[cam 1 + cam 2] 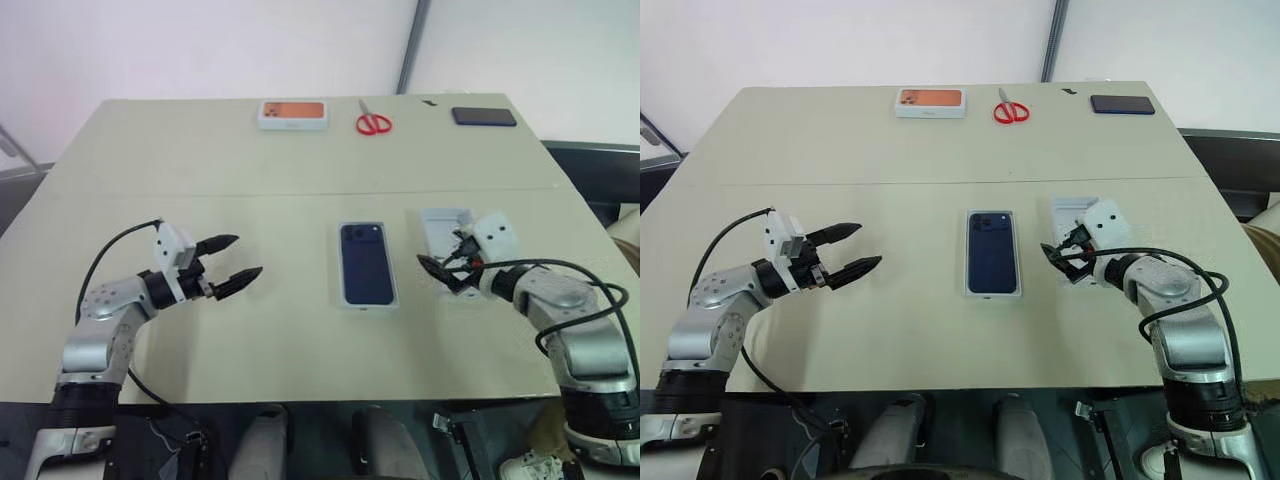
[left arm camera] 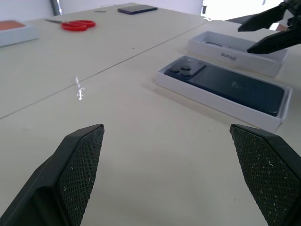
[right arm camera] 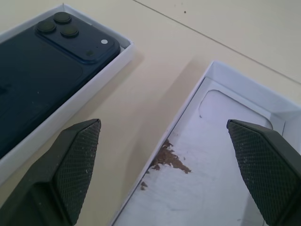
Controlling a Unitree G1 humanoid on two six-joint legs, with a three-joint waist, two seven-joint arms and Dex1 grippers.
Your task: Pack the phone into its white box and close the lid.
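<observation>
1. Pale beige counter (image 1: 250,230) against white walls.
2. Slim dark blue phone (image 1: 991,250) lies camera-up in the shallow white cardboard box (image 2: 263,120), between the claws.
3. Left claw (image 1: 232,264) and right claw (image 1: 1058,261) both spread wide, empty.
4. White cardboard lid (image 3: 225,155), inside up, sits beneath the right claw; side lettering illegible.
</observation>
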